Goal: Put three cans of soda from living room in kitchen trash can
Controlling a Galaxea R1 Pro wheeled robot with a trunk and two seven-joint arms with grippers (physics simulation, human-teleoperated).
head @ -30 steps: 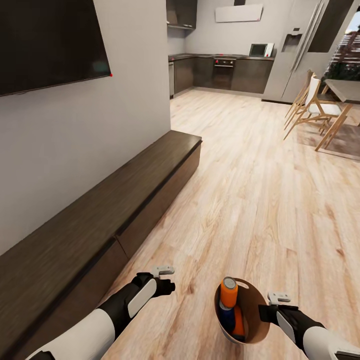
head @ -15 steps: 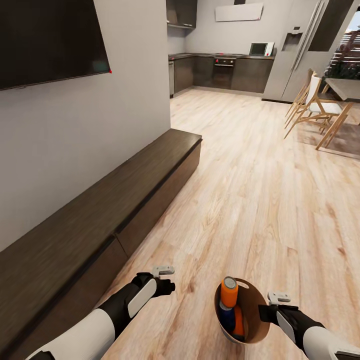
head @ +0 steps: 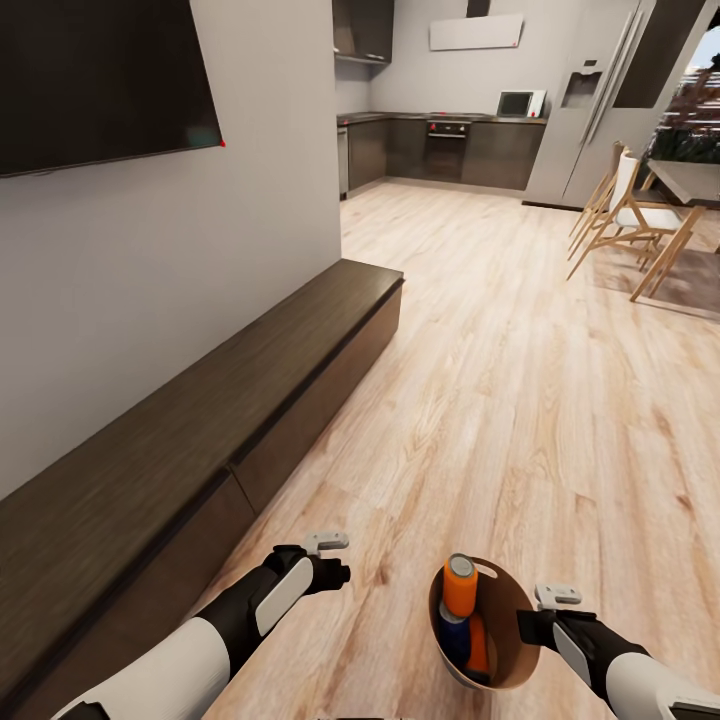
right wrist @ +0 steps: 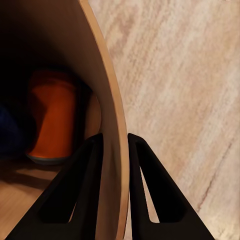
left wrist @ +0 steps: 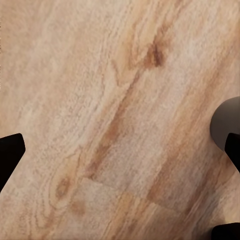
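**Head view: holding the loaded bin, facing the kitchen**

Head view is showing us standing still on the pale wooden plank floor (head: 520, 380) beside the long low dark wooden bench (head: 250, 390), with the dark grey kitchen cabinets (head: 500, 150) and the tall steel double-door fridge (head: 590, 110) well ahead.

We are carrying the small round tan-lined bin (head: 505, 600) low at our right side, above the floor. Inside it we are seeing an upright bright orange can with a silver top (head: 459, 585), a dark blue can (head: 452, 630) beneath it, and a second orange can (head: 478, 645) lying deeper in.

Our right gripper (head: 535, 625) is clamped on the bin's rim: in the right wrist view its two dark fingers (right wrist: 80, 195) are pinching the thin curved wall (right wrist: 112, 150) from both sides, one inside and one outside. We are judging the bin stiff but thin-walled, and heavier now with three cans, so a rim pinch on one side is likely letting it tilt or swing. The cans are smooth, light and loose, free to roll or tip out if the bin leans.

Our left gripper (head: 335, 560) is holding nothing, its fingers spread apart over bare planks in the left wrist view. That forearm is reaching forward and low, near the bench edge; the right forearm is angling inward toward the bin.
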